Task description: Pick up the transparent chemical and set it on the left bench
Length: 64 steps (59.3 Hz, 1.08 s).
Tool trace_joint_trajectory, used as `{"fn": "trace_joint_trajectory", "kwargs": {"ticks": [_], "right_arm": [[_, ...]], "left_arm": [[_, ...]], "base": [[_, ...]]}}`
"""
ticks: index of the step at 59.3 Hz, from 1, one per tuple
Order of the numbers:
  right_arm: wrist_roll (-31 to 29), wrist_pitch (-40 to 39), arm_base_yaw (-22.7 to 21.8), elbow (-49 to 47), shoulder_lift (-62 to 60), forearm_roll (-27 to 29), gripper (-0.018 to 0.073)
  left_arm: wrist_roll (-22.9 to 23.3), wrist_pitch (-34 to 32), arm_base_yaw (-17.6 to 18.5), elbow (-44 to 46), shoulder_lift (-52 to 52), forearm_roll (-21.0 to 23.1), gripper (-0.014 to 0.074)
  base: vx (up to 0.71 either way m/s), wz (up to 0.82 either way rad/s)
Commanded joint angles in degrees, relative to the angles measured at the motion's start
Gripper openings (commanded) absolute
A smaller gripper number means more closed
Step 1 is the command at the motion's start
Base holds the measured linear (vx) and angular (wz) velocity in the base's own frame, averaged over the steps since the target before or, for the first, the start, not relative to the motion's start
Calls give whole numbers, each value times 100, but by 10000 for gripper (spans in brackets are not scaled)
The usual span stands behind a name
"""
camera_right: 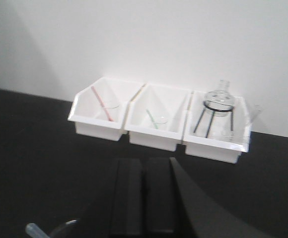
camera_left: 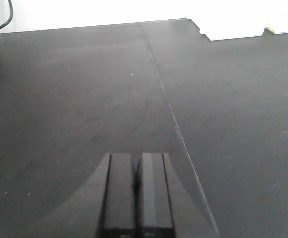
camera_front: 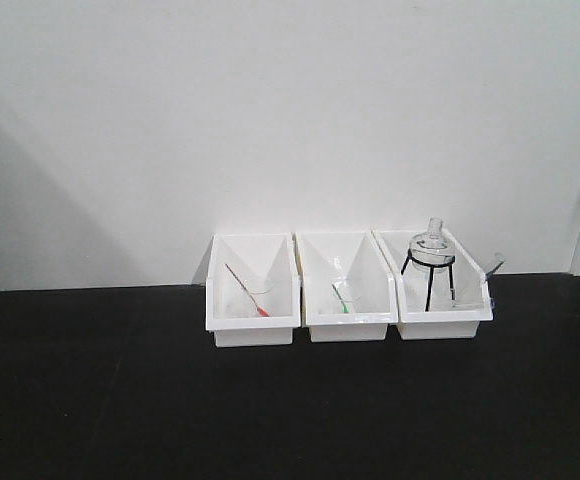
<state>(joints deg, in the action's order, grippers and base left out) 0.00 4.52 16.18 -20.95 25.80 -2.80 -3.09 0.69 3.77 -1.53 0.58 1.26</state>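
Note:
The left bench (camera_front: 120, 400) is a matte black top against a white wall. In the right wrist view a clear glass rim with a pale lip (camera_right: 49, 230) shows at the bottom left corner. It looks like the transparent chemical's beaker, standing on the bench (camera_right: 30, 153) and mostly cut off. My right gripper (camera_right: 144, 161) is shut and empty just right of it, not touching. My left gripper (camera_left: 137, 161) is shut with nothing in it, low over bare benchtop (camera_left: 74, 99). Neither gripper appears in the front view.
Three white bins stand in a row at the wall: left bin (camera_front: 253, 330) with a red-stick beaker, middle bin (camera_front: 348, 328) with a green-stick beaker, right bin (camera_front: 445, 326) with a round flask on a black tripod (camera_front: 430, 258). A seam (camera_left: 164, 94) crosses the bench.

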Motion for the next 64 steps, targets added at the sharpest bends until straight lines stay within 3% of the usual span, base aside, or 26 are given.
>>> {"fn": "trace_joint_trajectory", "kwargs": {"ticks": [1,17,21,64], "right_arm": [[152,-808,-435,572,-603,-82,-7],[157,-823,-648,2324,-2264,-146,-7],[157,-518,-648,2307,-2569,-146,-7],[157,-601,-648,2312,-2711,-146,-7]], "left_arm": [[45,-449,10,-93,110,4,-4],[45,-449,10,-93,110,4,-4],[45,-449,10,-93,110,4,-4],[45,-449,10,-93,110,4,-4]], "base": [[0,0],[0,0],[0,0],[0,0]]}}
